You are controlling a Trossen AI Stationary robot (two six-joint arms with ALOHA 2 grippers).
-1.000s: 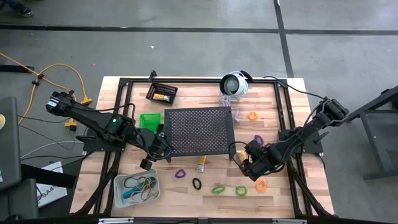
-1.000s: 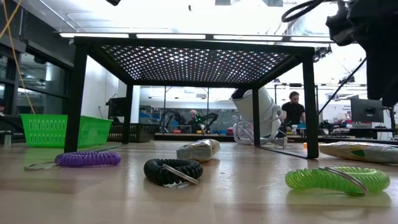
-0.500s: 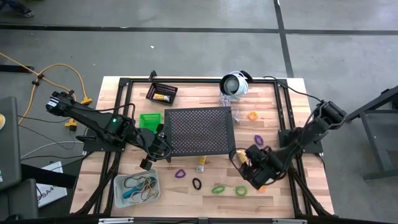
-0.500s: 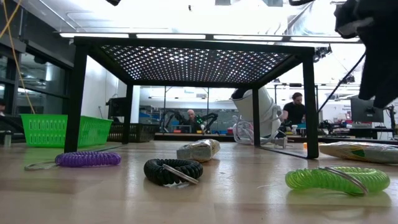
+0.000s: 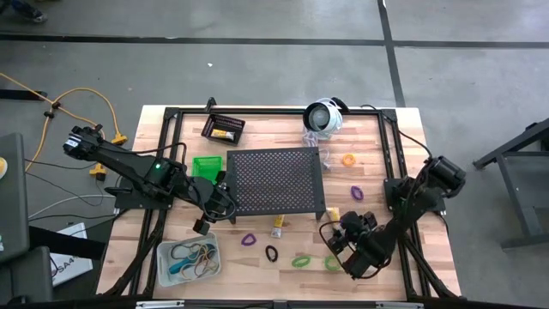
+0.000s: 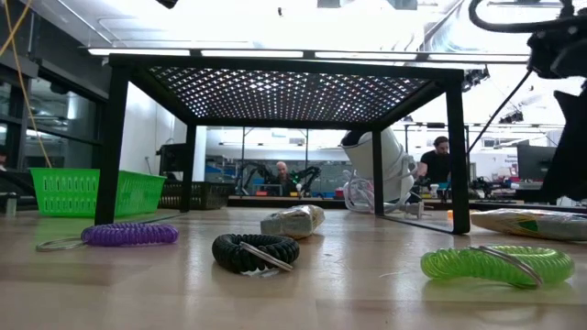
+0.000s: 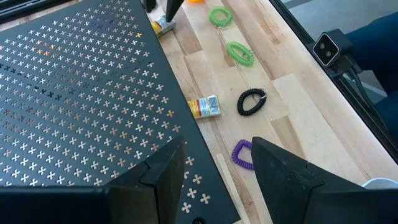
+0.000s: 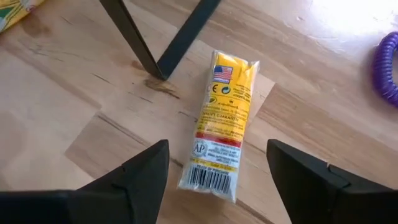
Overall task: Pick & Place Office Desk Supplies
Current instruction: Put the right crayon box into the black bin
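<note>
A yellow packet [image 8: 221,121] lies flat on the wood beside the black stand's near right leg [image 8: 130,37]; the high view shows it too [image 5: 332,213]. My right gripper [image 8: 217,146] hangs open just above the packet's near end, a finger on either side and touching nothing [image 5: 337,235]. A second yellow packet [image 5: 277,226] lies near the stand's front. Purple [image 5: 249,239], black [image 5: 272,253] and green [image 5: 300,260] coil loops lie along the near side. My left gripper [image 7: 217,149] waits open over the stand's near left corner [image 5: 206,221].
The perforated black stand [image 5: 276,180] fills the table's middle. A clear bin [image 5: 189,257] with bands sits near left, a green bin [image 5: 206,165] and a black bin [image 5: 223,127] farther back. Another purple loop [image 5: 356,193], an orange loop [image 5: 347,159] and a white device [image 5: 324,116] lie far right.
My right gripper has gone down and toward the table's near edge while turning about its wrist, staying open. It now covers the orange loop that lay near the right front. Nothing on the table has moved.
</note>
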